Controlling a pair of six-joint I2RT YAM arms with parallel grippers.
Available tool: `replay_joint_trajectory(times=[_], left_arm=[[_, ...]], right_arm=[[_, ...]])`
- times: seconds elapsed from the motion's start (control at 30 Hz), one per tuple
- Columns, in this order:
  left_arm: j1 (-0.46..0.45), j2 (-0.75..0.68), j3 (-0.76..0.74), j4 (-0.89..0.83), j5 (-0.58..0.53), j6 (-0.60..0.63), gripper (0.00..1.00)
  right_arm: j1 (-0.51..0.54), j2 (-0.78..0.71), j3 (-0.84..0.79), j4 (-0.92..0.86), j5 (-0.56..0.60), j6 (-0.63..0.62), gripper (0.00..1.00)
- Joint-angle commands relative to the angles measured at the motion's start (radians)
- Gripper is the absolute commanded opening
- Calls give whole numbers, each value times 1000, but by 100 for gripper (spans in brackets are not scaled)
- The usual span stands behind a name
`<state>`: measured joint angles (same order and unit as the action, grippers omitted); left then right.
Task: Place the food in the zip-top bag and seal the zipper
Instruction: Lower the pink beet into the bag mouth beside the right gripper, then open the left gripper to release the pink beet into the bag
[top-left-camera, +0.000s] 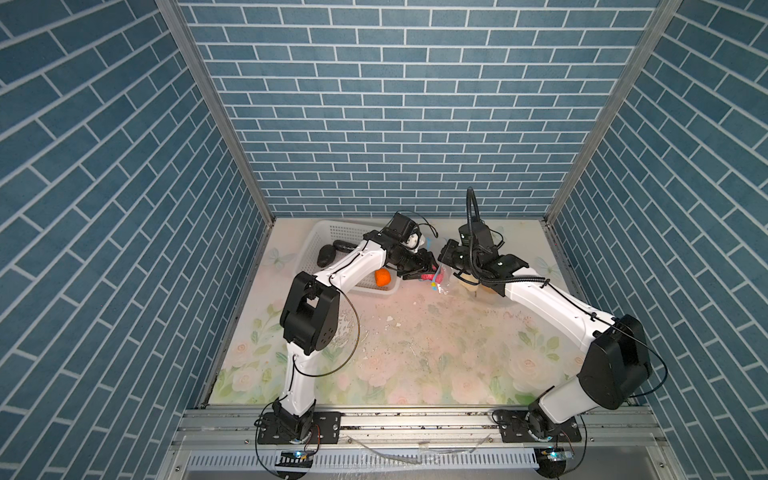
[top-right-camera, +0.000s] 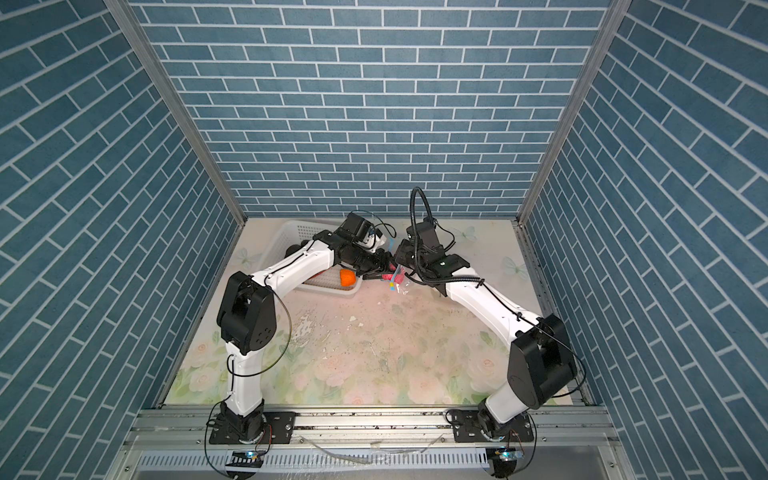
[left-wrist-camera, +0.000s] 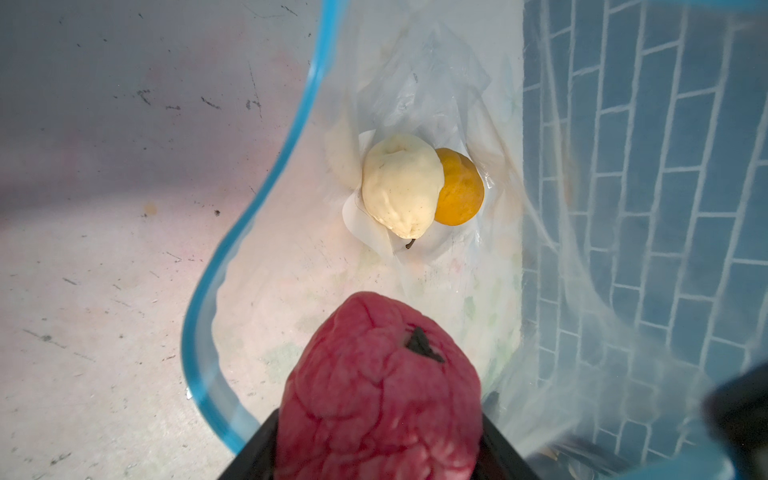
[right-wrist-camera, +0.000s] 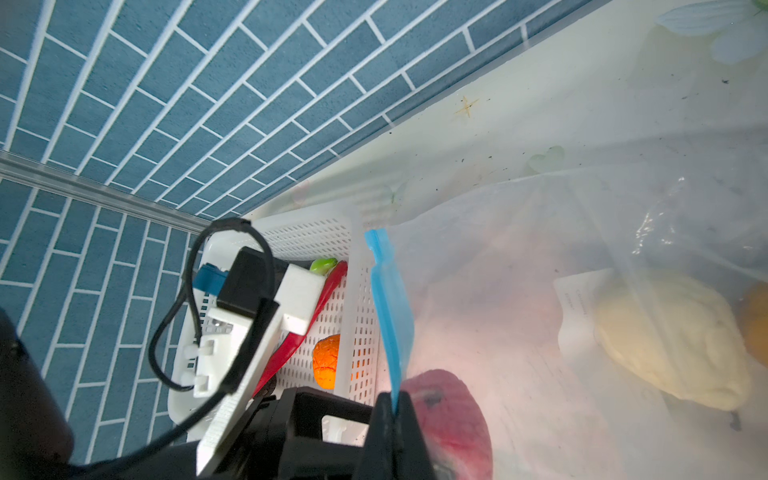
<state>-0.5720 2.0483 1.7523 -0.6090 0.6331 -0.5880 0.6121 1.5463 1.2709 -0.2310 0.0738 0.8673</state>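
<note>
**Pink fruit at bag mouth, drop comes next**

Our left hand (left-wrist-camera: 382, 459) is opening around the wrinkled pink-red toy fruit (left-wrist-camera: 380, 374), long axis pointing into the large clear plastic zip-top bag (left-wrist-camera: 419, 75). Our right hand (right-wrist-camera: 392, 432) is pinched together on the thin light blue zipper strip (right-wrist-camera: 388, 307), holding the mouth up. Straight ahead, deeper in: cream-white pear-shaped lump (left-wrist-camera: 397, 187) touching yellow-orange ball (left-wrist-camera: 461, 189). We judge: release forward. Print on the white label patch (right-wrist-camera: 575, 307) is unreadable. Not yet bagged: orange lump (right-wrist-camera: 326, 361) and thin red chili (right-wrist-camera: 330, 286) in the white perforated basket (right-wrist-camera: 316, 232), nearer the left arm.

Clear bag (left-wrist-camera: 415, 62) gapes, blue zipper (left-wrist-camera: 191, 340) unsealed; cream lump (left-wrist-camera: 399, 187) and yellow lump (left-wrist-camera: 461, 191) inside, pink lump (left-wrist-camera: 382, 395) at mouth.
</note>
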Motion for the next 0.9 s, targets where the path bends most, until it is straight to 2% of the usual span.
replay_joint_trajectory(times=[0.0,0.57,0.87], left_arm=[[-8,10,25,-18,2,19,67],[-9,10,27,-12,5,23,73],[-8,6,18,1,13,22,73]], right_arm=[[-4,-16,19,14,6,18,0],[-5,-10,21,15,3,18,0],[-5,-7,23,12,-2,19,0]])
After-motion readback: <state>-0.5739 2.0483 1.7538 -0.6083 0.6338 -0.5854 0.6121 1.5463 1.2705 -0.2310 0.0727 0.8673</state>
